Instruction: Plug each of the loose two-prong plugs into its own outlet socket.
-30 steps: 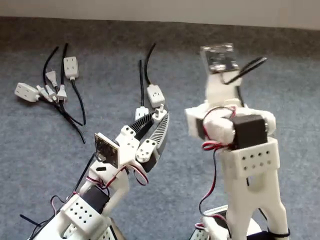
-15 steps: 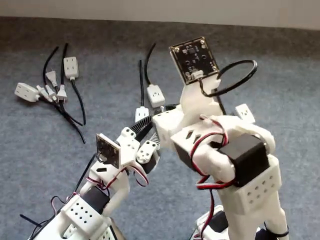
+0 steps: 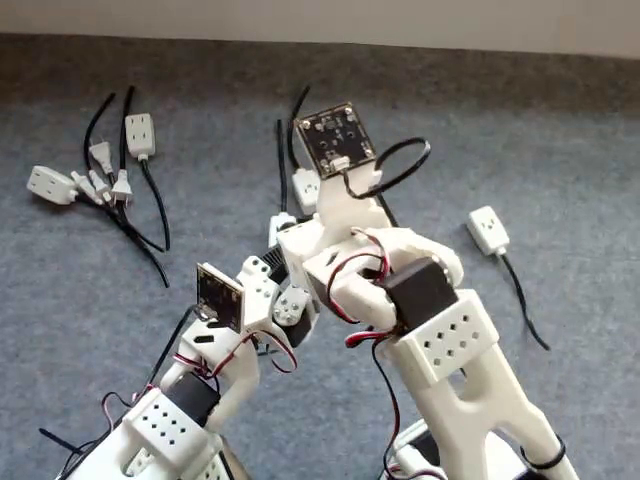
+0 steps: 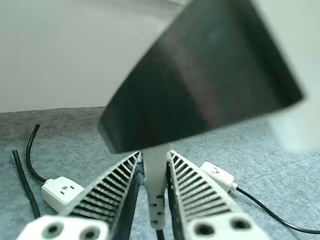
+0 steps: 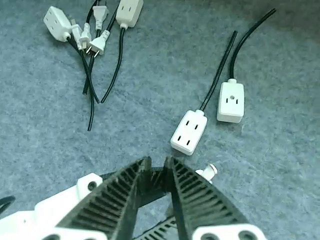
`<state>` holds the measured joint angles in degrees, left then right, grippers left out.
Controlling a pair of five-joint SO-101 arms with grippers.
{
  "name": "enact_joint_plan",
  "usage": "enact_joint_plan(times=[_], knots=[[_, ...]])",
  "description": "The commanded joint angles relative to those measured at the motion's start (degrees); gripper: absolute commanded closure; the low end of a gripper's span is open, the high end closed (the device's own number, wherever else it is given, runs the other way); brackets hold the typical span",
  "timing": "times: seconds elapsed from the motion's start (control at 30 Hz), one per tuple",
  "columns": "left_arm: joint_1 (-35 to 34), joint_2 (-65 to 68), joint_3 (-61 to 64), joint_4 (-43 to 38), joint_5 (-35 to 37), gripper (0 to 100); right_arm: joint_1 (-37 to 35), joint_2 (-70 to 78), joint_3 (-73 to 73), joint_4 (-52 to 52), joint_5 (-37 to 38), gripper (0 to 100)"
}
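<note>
Looking down in the high view, I find my left claw (image 3: 275, 268) mid-frame beneath the leaning right arm (image 3: 420, 300). Left wrist view: it clamps the white two-prong plug (image 4: 155, 185) lengthwise between its fingers, with a white single outlet socket (image 4: 59, 190) lower left. Right wrist view: right claw (image 5: 156, 172) narrowed to a slit, empty, with a white double outlet socket (image 5: 189, 131) just above.

Grey carpet (image 3: 70, 300) bears white outlet sockets (image 3: 489, 229) and loose plugs (image 3: 122, 186) (black cords (image 3: 282, 165) attached)

White loose plugs (image 3: 122, 186) and two sockets (image 3: 140, 133) are clustered at upper left; another socket (image 3: 488, 229) lies at right; one plug (image 4: 156, 200) is clamped upright in the left gripper (image 4: 155, 157).
</note>
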<state>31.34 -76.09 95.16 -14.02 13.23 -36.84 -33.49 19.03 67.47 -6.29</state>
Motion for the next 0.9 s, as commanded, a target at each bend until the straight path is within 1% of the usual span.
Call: enact_joint_plan(times=[0.0,0.17,0.33,0.53,0.7,0.87], knots=[[1.2,-1.0,-1.3,-1.7,0.2,99,9.5,0.5,5.1,-6.8,4.0,91.5],[1.2,-1.0,-1.4,-1.8,0.2,99,14.5,0.5,13.0,-11.5,5.1,91.5],[1.1,-1.0,-1.4,-1.8,0.2,99,14.7,-0.1,19.1,-14.2,5.1,91.5],[-0.6,-1.0,-1.3,-1.8,0.2,99,14.7,-0.1,19.8,-15.7,5.1,91.5],[-1.5,-1.0,-1.1,-1.6,0.3,99,14.7,-0.1,14.8,-15.8,5.1,91.5],[-1.3,-0.8,-0.7,-1.5,0.3,99,14.7,0.0,2.2,-15.7,5.0,91.1]])
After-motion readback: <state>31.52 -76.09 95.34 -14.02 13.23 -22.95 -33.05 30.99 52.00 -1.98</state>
